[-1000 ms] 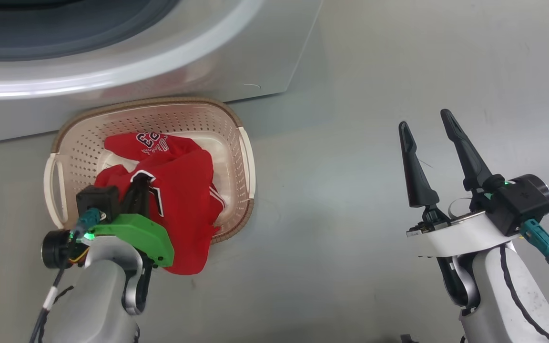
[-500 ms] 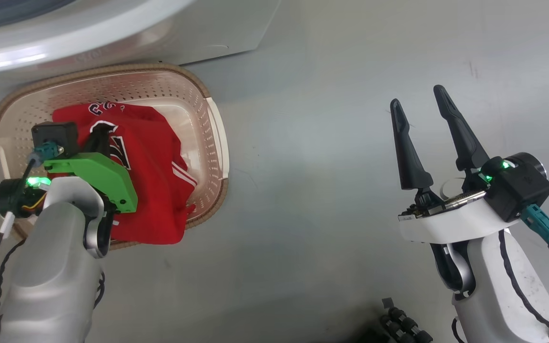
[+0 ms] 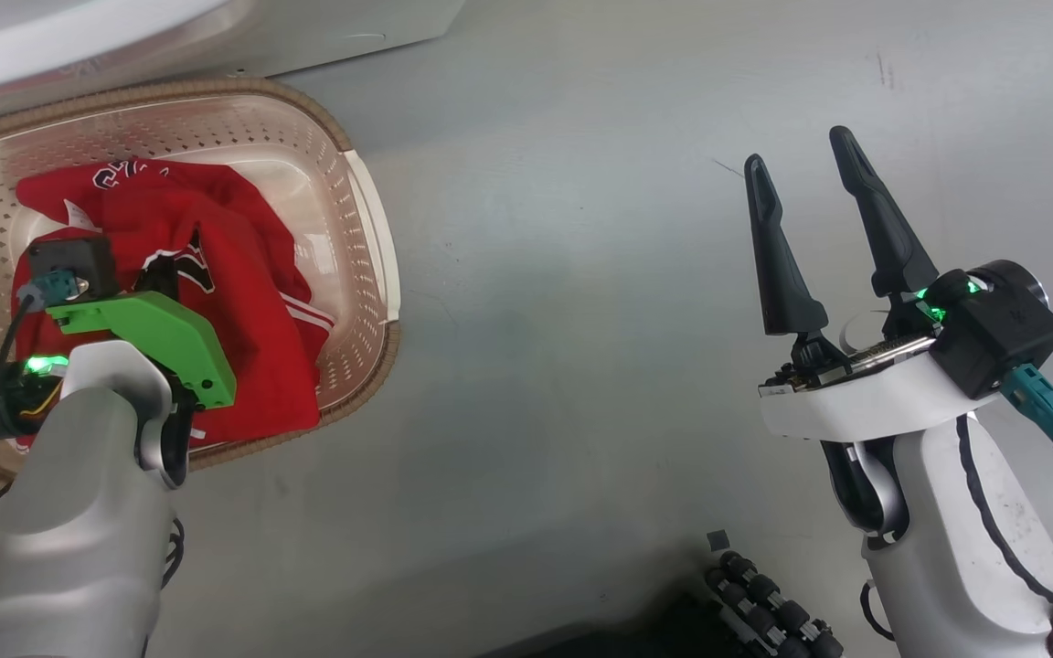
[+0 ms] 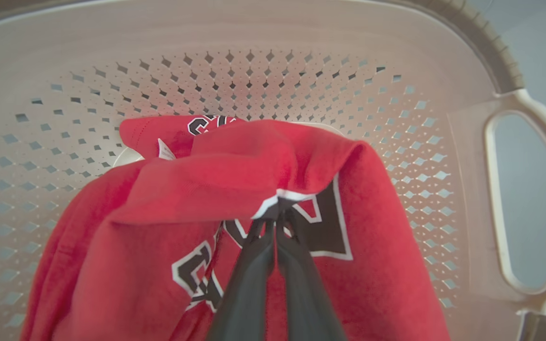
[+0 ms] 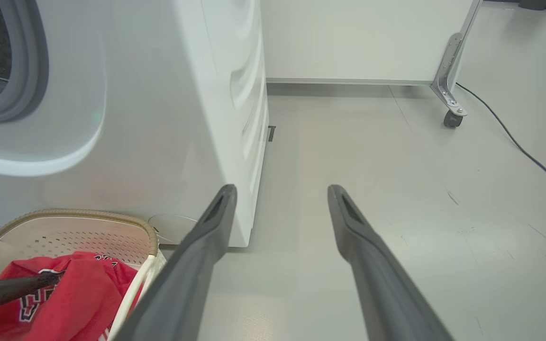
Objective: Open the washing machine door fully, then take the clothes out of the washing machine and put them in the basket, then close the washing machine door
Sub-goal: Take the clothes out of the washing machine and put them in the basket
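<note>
- Grey, glossy floor (image 3: 581,274) runs under everything, scuffed in places, with the white washing machine (image 5: 159,118) standing on it. The right wrist view catches the machine's grey-gasketed mouth at its upper left.
- One basket (image 3: 371,228) sits on the floor just in front of the washer. It is cream plastic with rows of small diamond holes, a brown woven-look rim and a white loop handle at the side.
- The clothes (image 3: 252,302) lie inside the basket as one crumpled red heap that reaches the near rim. I cannot count how many garments are in it.
- The fabric is bright red. I count two patches of dark lettering outlined in white, one near the basket's far wall and one by my fingers, plus white stripes along a hem.
- My left gripper (image 4: 275,218) is down in the basket, its two dark fingers pressed together on a fold of the red cloth at a white-trimmed edge.
- My right gripper (image 3: 796,149) hangs over bare floor, well apart from the basket. Its two fingers are spread wide, with nothing between them.
- Behind it, a metal leg on one small caster (image 5: 452,118) and one black cable (image 5: 514,142) cross the floor.
</note>
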`<state>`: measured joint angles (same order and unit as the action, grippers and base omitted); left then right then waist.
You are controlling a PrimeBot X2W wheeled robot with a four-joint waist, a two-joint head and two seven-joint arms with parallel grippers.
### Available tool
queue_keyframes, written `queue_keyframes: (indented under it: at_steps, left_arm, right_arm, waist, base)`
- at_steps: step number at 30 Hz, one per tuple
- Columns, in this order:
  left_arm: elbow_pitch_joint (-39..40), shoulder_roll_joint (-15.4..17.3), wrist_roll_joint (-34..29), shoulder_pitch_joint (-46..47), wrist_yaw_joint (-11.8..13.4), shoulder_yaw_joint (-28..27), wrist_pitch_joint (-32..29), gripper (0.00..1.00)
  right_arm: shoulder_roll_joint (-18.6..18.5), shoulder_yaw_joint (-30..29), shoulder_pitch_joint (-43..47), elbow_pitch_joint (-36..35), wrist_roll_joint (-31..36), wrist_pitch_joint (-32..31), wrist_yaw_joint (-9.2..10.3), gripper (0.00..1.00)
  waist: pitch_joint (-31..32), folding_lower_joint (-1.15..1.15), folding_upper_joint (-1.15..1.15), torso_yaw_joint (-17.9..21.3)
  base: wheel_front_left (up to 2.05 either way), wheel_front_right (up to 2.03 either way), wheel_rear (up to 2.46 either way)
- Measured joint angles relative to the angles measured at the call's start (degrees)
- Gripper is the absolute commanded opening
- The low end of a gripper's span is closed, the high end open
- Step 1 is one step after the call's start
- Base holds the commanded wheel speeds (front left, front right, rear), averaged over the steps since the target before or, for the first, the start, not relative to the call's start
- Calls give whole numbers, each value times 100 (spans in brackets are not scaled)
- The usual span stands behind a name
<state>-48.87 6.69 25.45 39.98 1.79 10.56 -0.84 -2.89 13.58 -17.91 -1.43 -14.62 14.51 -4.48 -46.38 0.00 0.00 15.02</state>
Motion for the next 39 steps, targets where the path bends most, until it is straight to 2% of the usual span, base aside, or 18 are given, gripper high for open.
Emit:
queue_keyframes:
  at_steps: [1, 2, 3, 4, 5, 11, 20, 24, 33, 39]
  left_arm:
    - [-58, -2, 20, 20, -8, -5, 44, 4]
    - [-101, -5, 26, 27, -8, -14, 75, 28]
    - [-144, -9, 26, 30, -9, -24, 125, 79]
    - [-199, -10, 25, 37, -15, -20, 152, 96]
    - [-261, -12, 24, 45, -15, -12, 170, 100]
    - [-447, -56, -10, 52, -64, 53, 512, 100]
    - [-404, -220, 8, -41, -212, 43, 1392, 100]
    - [-264, -288, 8, -183, -268, 63, 1513, 100]
    - [447, -376, -179, -440, -386, 121, 1560, 100]
    - [1482, -386, -331, -727, -343, -8, 1555, 100]
  right_arm:
    - [2, -1, -16, 18, 0, 0, 0, 100]
    - [4, -3, -34, 40, 0, 0, 0, 100]
    - [4, -8, -40, 57, 0, 0, 0, 100]
    - [4, -14, -40, 76, 0, 0, 0, 100]
    - [5, -23, -40, 96, 1, 0, 0, 100]
    - [7, -79, -40, 187, 2, 0, 1, 100]
    - [8, -280, -26, 314, 53, 0, 8, 100]
    - [-24, -402, 49, 338, 111, 0, 35, 100]
    - [-209, -597, 247, 394, 274, 0, 60, 100]
    - [-268, -687, 436, 452, 325, 0, 67, 100]
  waist:
    - [1, 0, 0, 2]
    - [10, 0, 0, 1]
    - [27, 0, 0, -3]
    - [48, 0, 0, -11]
    - [71, 0, 0, -20]
    - [250, 0, 0, -95]
    - [673, 0, 0, -255]
    - [886, 0, 0, -368]
    - [1392, 0, 0, -707]
    - [1789, 0, 0, -940]
  base:
    - [0, 0, 0]
    - [0, 0, 0]
    - [0, 0, 0]
    - [0, 0, 0]
    - [0, 0, 0]
    - [0, 0, 0]
    - [0, 0, 0]
    - [0, 0, 0]
    - [0, 0, 0]
    - [0, 0, 0]
